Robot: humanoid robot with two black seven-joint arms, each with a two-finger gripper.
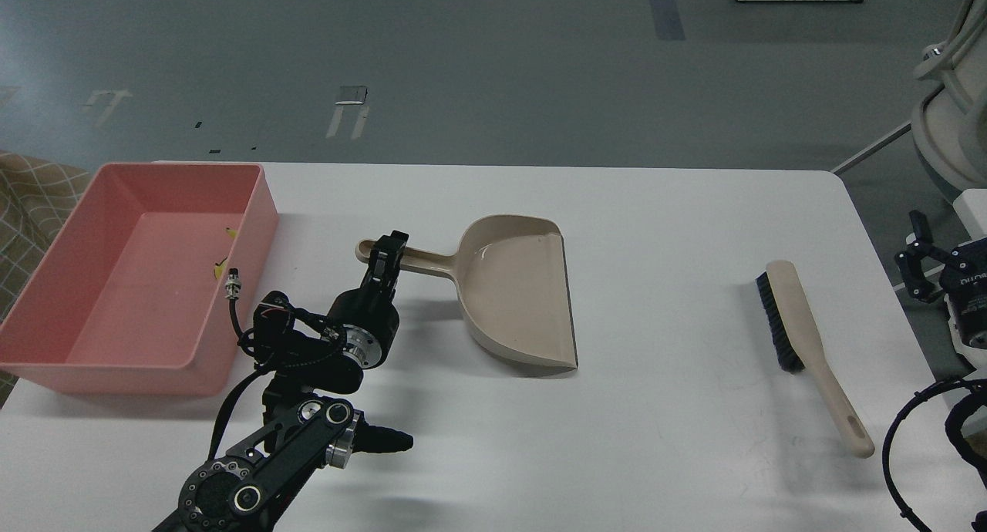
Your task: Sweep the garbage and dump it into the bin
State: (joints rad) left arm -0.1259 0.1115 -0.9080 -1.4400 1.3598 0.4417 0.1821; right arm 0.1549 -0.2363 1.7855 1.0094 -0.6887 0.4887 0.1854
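Note:
My left gripper (385, 254) is opening at the handle of the beige dustpan (524, 301). The pan lies about flat on the white table (663, 231) with its mouth facing right, and its inside looks empty. The salmon-pink bin (46, 285) stands at the table's left edge. Two small yellow scraps of garbage (220, 268) show inside it against its right wall. The off-white strip is not visible on the table. My right gripper (921, 258) is beyond the table's right edge, small and dark.
The beige brush (810, 347) with black bristles lies on the right part of the table, handle toward the front. Cables and arm parts sit at the lower right corner. Grey floor lies beyond the far edge.

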